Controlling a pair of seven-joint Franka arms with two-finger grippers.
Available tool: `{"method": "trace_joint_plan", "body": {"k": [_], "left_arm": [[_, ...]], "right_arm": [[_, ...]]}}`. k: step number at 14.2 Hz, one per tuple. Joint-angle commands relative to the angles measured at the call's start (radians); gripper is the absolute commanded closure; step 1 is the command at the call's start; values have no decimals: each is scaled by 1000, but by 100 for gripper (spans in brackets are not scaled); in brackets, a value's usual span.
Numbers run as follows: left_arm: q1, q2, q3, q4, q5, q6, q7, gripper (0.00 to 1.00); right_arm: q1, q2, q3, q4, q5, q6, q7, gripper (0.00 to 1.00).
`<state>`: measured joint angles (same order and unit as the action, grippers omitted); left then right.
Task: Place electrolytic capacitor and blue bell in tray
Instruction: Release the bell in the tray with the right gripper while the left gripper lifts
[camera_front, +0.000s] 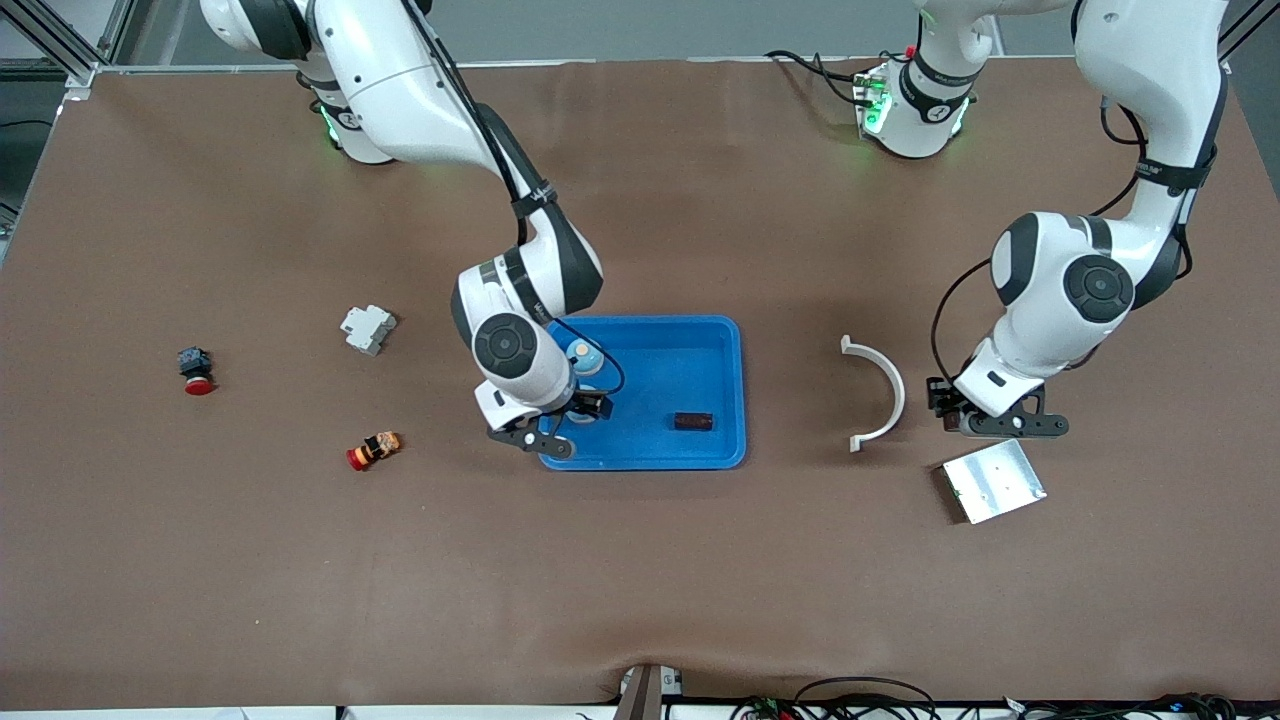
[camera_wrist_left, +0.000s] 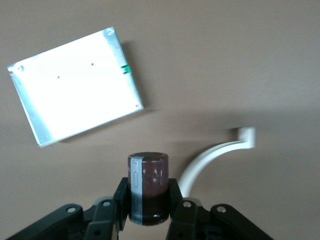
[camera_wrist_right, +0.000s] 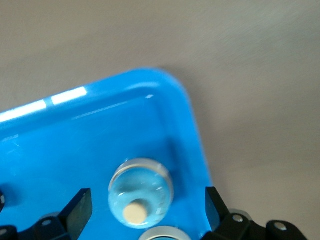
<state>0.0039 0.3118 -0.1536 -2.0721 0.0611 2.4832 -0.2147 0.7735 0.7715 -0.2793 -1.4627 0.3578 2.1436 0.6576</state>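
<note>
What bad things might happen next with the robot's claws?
The right claw passes open above the blue bell in the tray; dipping crookedly, a finger might knock the bell over. The left claw grips the electrolytic capacitor above the table near the silver plate. It could slip out, or brush the white curved piece on the way to the tray.

blue bell (camera_wrist_right: 141, 192): upright in tray (camera_front: 700, 340) | capacitor (camera_wrist_left: 148, 188): dark cylinder (end-effector-held)
</note>
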Motion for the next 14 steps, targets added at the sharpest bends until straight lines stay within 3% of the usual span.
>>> {"method": "trace_joint_plan", "body": {"k": [1,6,9,11,14], "left_arm": [[2,-10,-64,65,-18,-81,-232,100],[-13,1,-202,118,-9,-99,-743,100],[-48,22,-213,154,-20,-99,-1105,100],[-53,36,-237,158,-18,-99,-1180,100],[-87,41,-250,156,-15,-90,-1346,100]], "right_arm": [[-69,-98,-39,-11,-6,-147,-74,0],[-76,-315,-243,-154,-37,-257,-421,0],[-76,-406,-389,-194,-37,-339,-634,0],[-62,-457,-478,-191,-56,-376,-729,0],[-66,-561,-521,-182,-123,-456,-771,0]]}}
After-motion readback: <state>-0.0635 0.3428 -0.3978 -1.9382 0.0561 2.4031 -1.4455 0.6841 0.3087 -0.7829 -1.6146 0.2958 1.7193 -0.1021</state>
